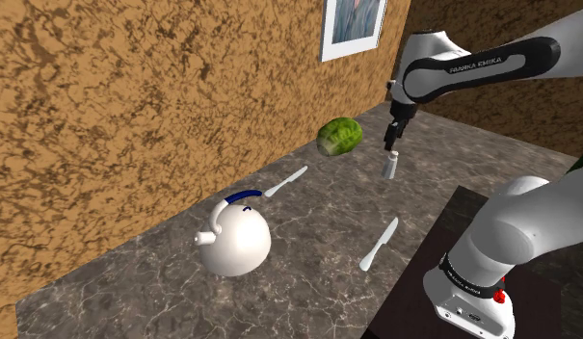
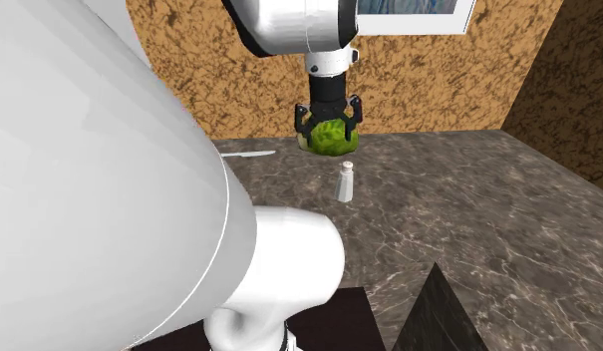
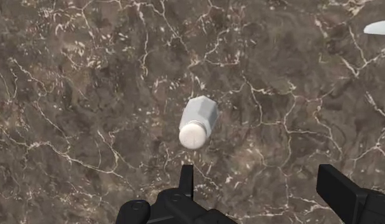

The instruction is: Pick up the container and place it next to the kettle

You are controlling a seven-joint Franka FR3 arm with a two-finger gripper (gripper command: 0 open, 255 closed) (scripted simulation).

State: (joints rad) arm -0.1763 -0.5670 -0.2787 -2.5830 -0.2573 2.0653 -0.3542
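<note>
Hovering over the marble counter (image 1: 318, 221), gripper (image 1: 395, 135) wide open and holding nothing, little grey container (image 1: 389, 165) upright just below it, near a green cabbage (image 1: 339, 136), well apart from the white kettle (image 1: 236, 239)

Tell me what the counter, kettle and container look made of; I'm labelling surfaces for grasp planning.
Counter: dark brown stone, marble-like, judging by its pale branching veins. Kettle: smooth plain white with a blue handle; drawn without texture, so ceramic or enamel is only a guess. Container: pale grey faceted body, white cap; possibly glass or plastic, cannot tell.
</note>
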